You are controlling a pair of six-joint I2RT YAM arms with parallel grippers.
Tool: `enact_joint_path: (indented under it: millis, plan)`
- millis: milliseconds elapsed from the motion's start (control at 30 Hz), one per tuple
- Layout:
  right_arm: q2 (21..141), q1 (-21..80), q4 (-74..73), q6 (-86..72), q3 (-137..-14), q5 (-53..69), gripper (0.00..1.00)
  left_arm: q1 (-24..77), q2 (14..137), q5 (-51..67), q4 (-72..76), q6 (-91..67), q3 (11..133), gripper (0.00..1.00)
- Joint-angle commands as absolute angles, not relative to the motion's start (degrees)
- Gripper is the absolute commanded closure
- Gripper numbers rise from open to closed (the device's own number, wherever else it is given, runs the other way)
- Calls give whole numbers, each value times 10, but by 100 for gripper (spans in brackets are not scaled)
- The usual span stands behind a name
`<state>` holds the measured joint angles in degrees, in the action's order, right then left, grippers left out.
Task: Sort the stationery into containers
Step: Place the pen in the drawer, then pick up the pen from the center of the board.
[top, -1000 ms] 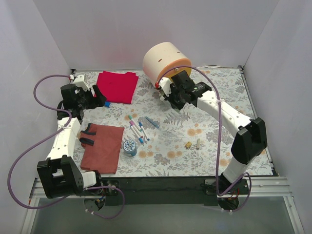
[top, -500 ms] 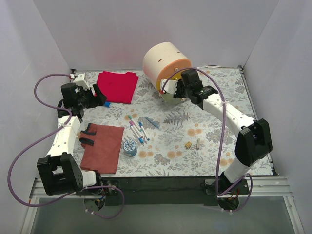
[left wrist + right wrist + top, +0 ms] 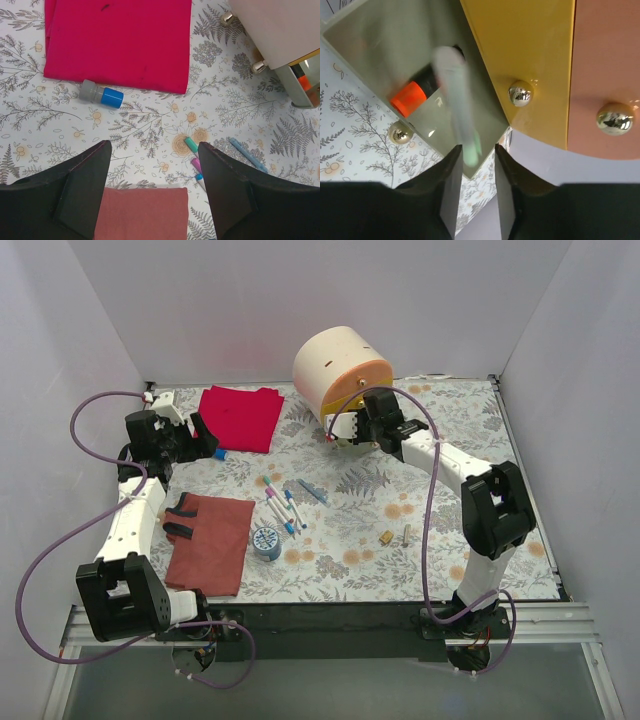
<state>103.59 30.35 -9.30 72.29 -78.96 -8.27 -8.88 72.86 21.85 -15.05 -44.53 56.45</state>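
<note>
- R gripper: at the front of the cabinet, jaws parted a little, clamping nothing, pointed into the pulled-out olive drawer.
- White pen w/ green tip: blurred, over the olive drawer, tip just above the gap betw. the R fingers; looks free of both.
- Highlighter, black + orange: lying inside the olive drawer, partly behind the white pen.
- Yellow drawer & orange drawer: shut, each w/ a shiny round knob.
- L gripper: jaws wide apart, empty, above the table on the left side, near the red cloth.
- Grey-blue tube: on the table just beside the red cloth's edge.
- Pens: small cluster mid-table; blue pen just right of them.
- Tape roll: lying flat, just beside the rust-brown cloth; print on its face too small to read.
- Tan blocks: two, near each other, right of centre, well apart from the cabinet.
</note>
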Motion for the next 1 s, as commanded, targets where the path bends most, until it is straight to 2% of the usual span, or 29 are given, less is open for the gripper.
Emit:
enact_joint_path:
  millis: [0, 33, 100, 233, 300, 433, 533, 567, 700, 967]
  plan:
    - [1033, 301, -60, 731, -819, -91, 54, -91, 713, 214, -159, -437, 579, 30]
    - [1031, 301, -60, 728, -819, -92, 48, -91, 713, 214, -159, -438, 578, 30]
    - [1024, 301, -60, 716, -819, -94, 44, -90, 713, 217, -157, -438, 578, 30]
    - [992, 300, -68, 667, -821, -82, 44, -91, 712, 218, -156, -439, 576, 30]
    - [963, 301, -104, 625, -839, -33, 43, -91, 710, 215, -156, -440, 573, 30]
    - [947, 301, -206, 416, -908, 73, 39, -91, 711, 216, -156, -454, 568, 30]
    - [974, 306, -296, 331, -968, 161, 40, -90, 712, 216, -156, -461, 564, 30]
    - [992, 307, -322, 259, -979, 184, 40, -90, 712, 215, -156, -463, 563, 29]
    - [1037, 309, -360, 126, -1002, 251, 44, -91, 710, 213, -161, -468, 564, 29]
    - [1070, 378, -348, 113, -966, 243, 44, -91, 710, 190, -171, -467, 568, 25]
